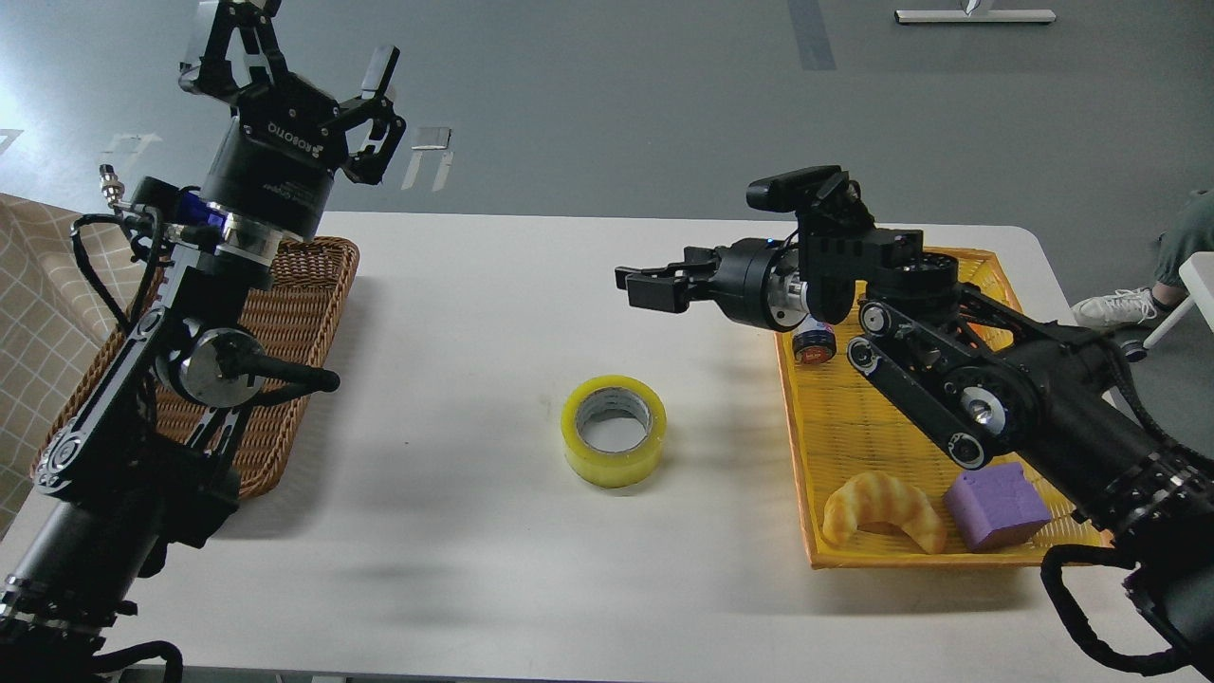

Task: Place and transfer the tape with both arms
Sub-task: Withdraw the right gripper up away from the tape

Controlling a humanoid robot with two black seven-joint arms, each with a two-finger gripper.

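The tape (614,432), a yellow roll with a grey-white core, lies flat on the white table (474,531) near its middle, with nothing touching it. My right gripper (642,287) hangs in the air above and to the right of the tape, pointing left, its jaws apart and empty. My left gripper (299,57) is raised high at the far left above the brown wicker basket (308,285), wide open and empty.
A yellow basket (844,427) at the right holds a croissant toy (882,507), a purple block (996,507) and a small can (814,346), partly under my right arm. A person's shoe (1119,308) is on the floor beyond the table's right edge.
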